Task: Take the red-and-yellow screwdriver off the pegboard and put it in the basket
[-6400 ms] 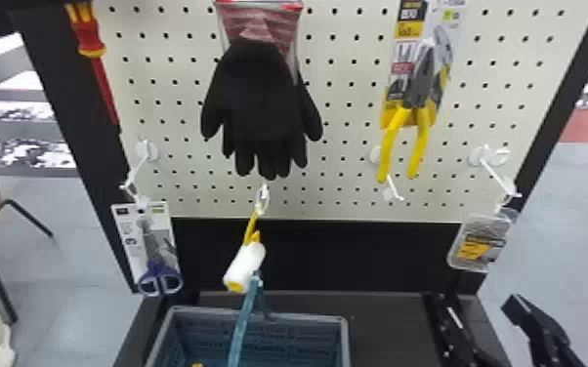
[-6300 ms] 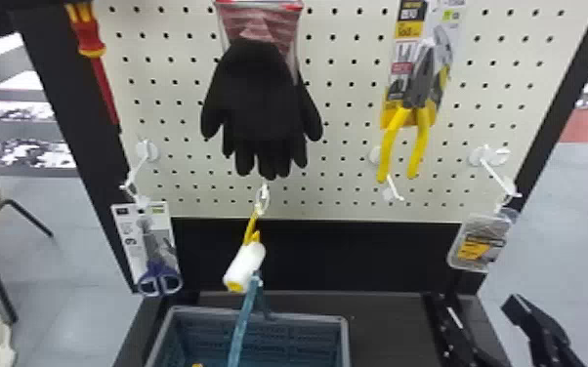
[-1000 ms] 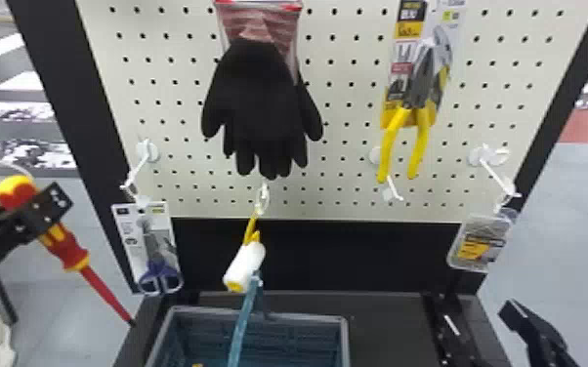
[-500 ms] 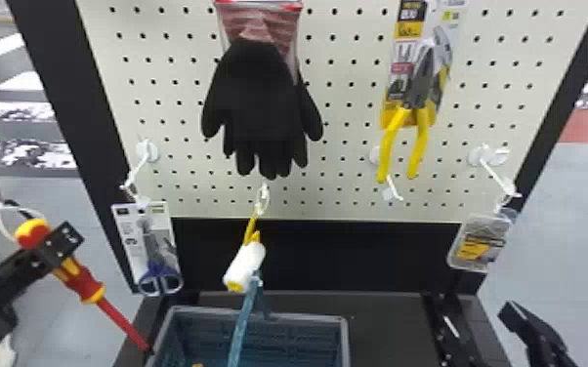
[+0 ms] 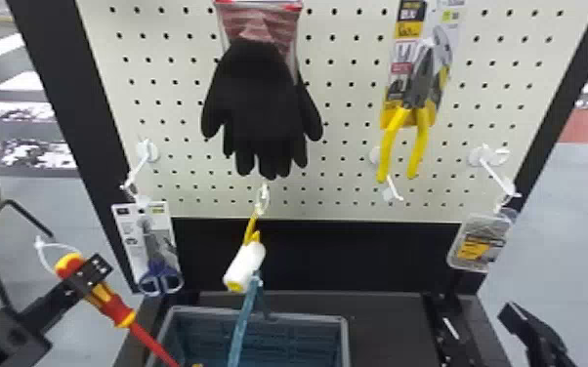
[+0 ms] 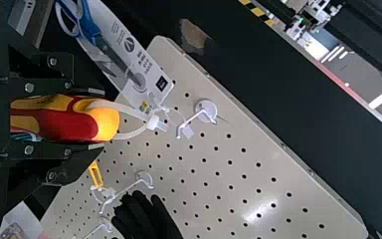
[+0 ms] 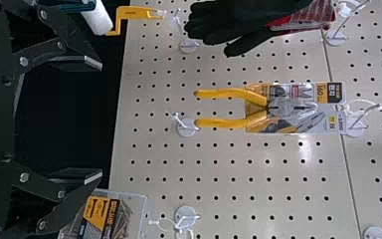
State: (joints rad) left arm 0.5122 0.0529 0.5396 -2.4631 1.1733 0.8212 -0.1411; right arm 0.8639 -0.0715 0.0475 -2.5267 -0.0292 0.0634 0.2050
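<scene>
My left gripper (image 5: 84, 277) stands at the lower left in the head view, shut on the handle of the red-and-yellow screwdriver (image 5: 115, 307). The screwdriver slants, its red shaft pointing down to the right across the basket's left edge, a white tie loop on its handle end. In the left wrist view the left gripper (image 6: 97, 119) has the screwdriver handle (image 6: 57, 124) between its fingers. The blue-grey basket (image 5: 315, 319) sits at the bottom centre. At the lower right is my idle right gripper (image 5: 522, 319); the right wrist view shows the right gripper (image 7: 100, 119) open around nothing.
Carded scissors (image 5: 161, 278) hang just right of the left gripper. A white roller (image 5: 245, 266) hangs above the basket, whose blue handle (image 5: 241, 327) stands up. Black gloves (image 5: 261, 107), yellow pliers (image 5: 417, 136) and a small pack (image 5: 478, 244) hang on or before the pegboard (image 5: 346, 185).
The screwdriver hung at the upper left in the earliest frames; now my left gripper holds it. Over the last second they have moved right and down, to the basket's left edge.
</scene>
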